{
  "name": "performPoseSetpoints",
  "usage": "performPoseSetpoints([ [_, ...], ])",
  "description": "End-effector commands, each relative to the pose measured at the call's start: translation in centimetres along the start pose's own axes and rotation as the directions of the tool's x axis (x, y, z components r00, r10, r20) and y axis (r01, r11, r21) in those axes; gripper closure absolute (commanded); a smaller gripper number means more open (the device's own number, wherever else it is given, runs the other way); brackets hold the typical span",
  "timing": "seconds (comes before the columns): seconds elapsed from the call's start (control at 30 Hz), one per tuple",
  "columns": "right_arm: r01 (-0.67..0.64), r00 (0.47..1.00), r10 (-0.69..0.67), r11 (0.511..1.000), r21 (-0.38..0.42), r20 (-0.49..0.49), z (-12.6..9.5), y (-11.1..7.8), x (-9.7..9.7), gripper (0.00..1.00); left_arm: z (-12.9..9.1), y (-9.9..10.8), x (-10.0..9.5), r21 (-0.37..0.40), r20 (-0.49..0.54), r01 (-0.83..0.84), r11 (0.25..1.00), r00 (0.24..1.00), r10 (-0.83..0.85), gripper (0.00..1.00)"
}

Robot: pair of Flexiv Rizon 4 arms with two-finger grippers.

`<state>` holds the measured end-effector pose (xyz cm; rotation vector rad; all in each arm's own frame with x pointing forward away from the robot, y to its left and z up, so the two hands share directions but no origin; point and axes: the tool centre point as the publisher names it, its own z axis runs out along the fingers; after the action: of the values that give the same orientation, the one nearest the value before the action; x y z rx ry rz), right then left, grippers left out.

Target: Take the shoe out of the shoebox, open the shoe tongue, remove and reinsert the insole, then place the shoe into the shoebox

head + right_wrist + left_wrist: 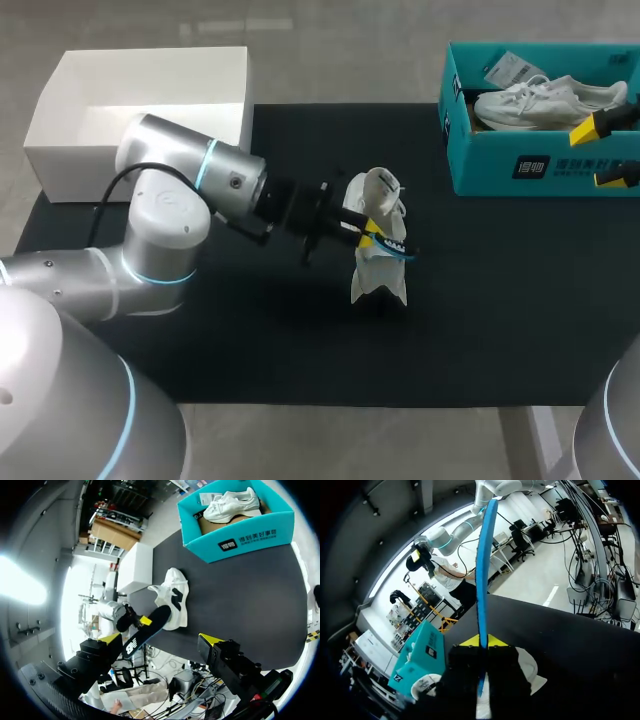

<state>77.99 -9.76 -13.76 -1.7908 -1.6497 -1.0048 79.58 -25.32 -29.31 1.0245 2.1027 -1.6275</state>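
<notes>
**Head view.** Our left arm [170, 215] enters from the left of the frame and reaches to the centre. The left gripper [367, 233] is closed on the insole [393, 248], with both yellow tips pressing on it from opposite sides. The insole shows as a thin blue edge crossing the shoe [378, 275]. The shoe is white and rests on the black mat [480, 300] at the centre of the frame, well apart from the shoebox [540, 172]. We cannot tell whether the insole touches the shoe.

The shoebox is teal and open-topped and sits at the upper right of the frame. A second shoe [545, 100], also white, lies inside it. The right gripper [605, 150] is at the right edge of the frame, over the right end of the shoebox. An open-topped white box [150, 75] sits at the upper left.

**Left wrist view.** The insole [485, 570] stands edge-on between the fingers and extends ahead of the left gripper [480, 641]. The shoe [532, 672] is under the gripper. The shoebox [420, 652] is off to one side, apart from it.

**Right wrist view.** The right gripper [160, 640] is wide open and its fingers hold nothing. Ahead of it, the left gripper [131, 621] holds the insole [147, 632], whose dark face is turned to this camera. The shoe [172, 597] is just beyond the insole. The shoebox [235, 540] and the second shoe [230, 502] are farther ahead.
</notes>
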Motion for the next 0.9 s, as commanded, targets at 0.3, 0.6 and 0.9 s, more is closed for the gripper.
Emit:
performPoseSetpoints([
  [0.3,-0.001,1.0,0.001,1.0,-0.001,0.002,0.1,0.0,0.0,0.0,1.2,0.3,0.6,-0.052,0.048,0.054,0.997,0.998,-0.052,1.0],
  [0.6,-0.001,1.0,0.001,1.0,-0.001,0.002,0.1,0.0,0.0,0.0,1.5,1.9,-0.1,-0.084,0.073,0.053,0.995,0.996,-0.046,1.0],
  [0.9,-0.001,1.0,0.001,1.0,-0.001,0.002,0.1,0.0,0.0,0.0,1.0,3.4,-0.8,-0.146,0.031,0.04,0.989,0.999,-0.036,1.0],
])
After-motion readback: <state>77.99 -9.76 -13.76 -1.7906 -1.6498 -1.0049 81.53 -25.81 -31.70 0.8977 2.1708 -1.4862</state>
